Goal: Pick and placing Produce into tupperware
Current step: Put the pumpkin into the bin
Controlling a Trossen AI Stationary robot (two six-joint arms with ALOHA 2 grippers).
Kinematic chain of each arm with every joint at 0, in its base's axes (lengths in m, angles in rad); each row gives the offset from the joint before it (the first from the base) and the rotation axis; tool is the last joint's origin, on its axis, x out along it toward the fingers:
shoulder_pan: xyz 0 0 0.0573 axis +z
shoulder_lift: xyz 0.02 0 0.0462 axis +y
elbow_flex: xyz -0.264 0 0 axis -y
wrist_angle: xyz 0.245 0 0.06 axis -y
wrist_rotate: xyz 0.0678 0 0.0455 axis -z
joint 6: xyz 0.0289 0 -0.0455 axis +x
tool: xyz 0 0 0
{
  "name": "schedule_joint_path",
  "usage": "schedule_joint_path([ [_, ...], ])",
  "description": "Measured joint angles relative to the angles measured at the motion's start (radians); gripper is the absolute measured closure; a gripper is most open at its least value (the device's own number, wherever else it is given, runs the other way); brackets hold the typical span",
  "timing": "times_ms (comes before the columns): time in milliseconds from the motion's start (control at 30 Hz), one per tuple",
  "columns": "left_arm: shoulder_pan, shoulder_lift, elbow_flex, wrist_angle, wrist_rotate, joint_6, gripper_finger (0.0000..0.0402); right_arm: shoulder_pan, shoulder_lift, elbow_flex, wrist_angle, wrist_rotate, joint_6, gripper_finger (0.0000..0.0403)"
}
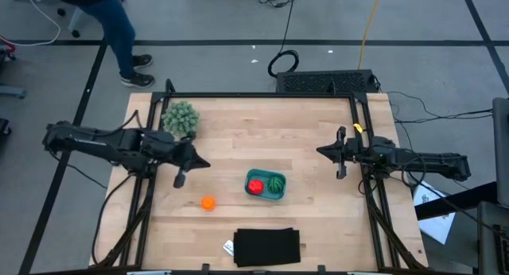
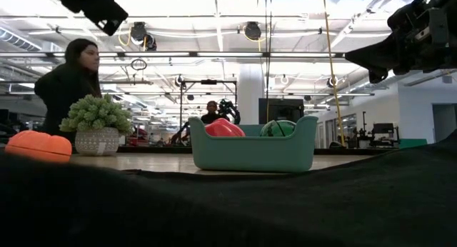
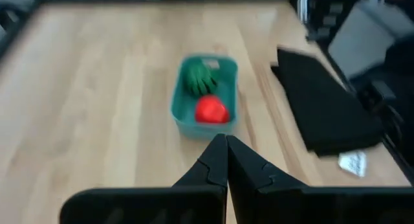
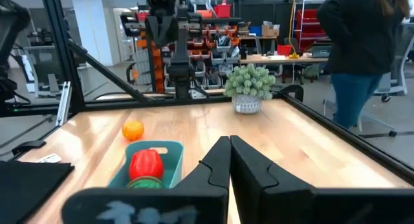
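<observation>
1. The wooden table (image 1: 262, 140) carried all items; both arms sat over its outer edges, the left arm on the left side, the right arm on the right side.
2. A flat black rectangle (image 1: 267, 247) lay at the near edge of the table, just in front of the tub and apart from it, with a small white tag (image 1: 228, 247) touching its left edge.
3. A fuzzy pale-green clump in a small pot (image 1: 180, 118) stood near the far left corner, close beside the left arm.
4. The teal tub (image 1: 265, 185) sat near the middle of the table, between the two arms, upright.
5. The left gripper (image 1: 180, 180) hovered left of the tub, above the table – its fingers (image 3: 223, 169) were pressed together in the left wrist view, holding nothing.
6. The right gripper (image 1: 340, 153) hung over the right part of the table, well apart from the tub; its fingers (image 4: 223, 166) were likewise closed together and empty.
7. The red ball (image 1: 255, 186) lay inside the tub, on its left half as seen from above.
8. The green striped ball (image 1: 276, 183) lay inside the tub, just beside the red ball.
9. The orange ball (image 1: 207, 203) – the smallest – rested on the bare table left of the tub, outside it, near the left gripper but not touched by it.
</observation>
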Motion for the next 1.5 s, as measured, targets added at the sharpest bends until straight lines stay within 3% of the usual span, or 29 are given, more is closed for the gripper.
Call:
schedule_joint_path([
  [333, -0.088, 0.261, 0.298, -0.410, -0.098, -0.118, 0.0401, 0.000, 0.000, -0.001, 0.003, 0.000, 0.000, 0.0403],
  [700, -0.140, 0.400, 0.516, -0.660, -0.148, -0.251, 0.0401, 0.000, 0.000, -0.002, 0.003, 0.002, -0.001, 0.0403],
  [933, -0.146, 0.493, 0.570, -0.771, -0.089, -0.326, 0.0401, 0.000, 0.000, -0.002, 0.003, 0.003, -0.007, 0.0403],
  [1200, -0.184, 0.551, 0.571, -0.774, -0.032, -0.334, 0.0400, 0.000, 0.000, -0.002, -0.006, 0.003, -0.007, 0.0403],
  [1500, -0.230, 0.562, 0.571, -0.771, -0.078, -0.135, 0.0356, 0.000, 0.000, -0.002, -0.027, 0.003, -0.007, 0.0403],
])
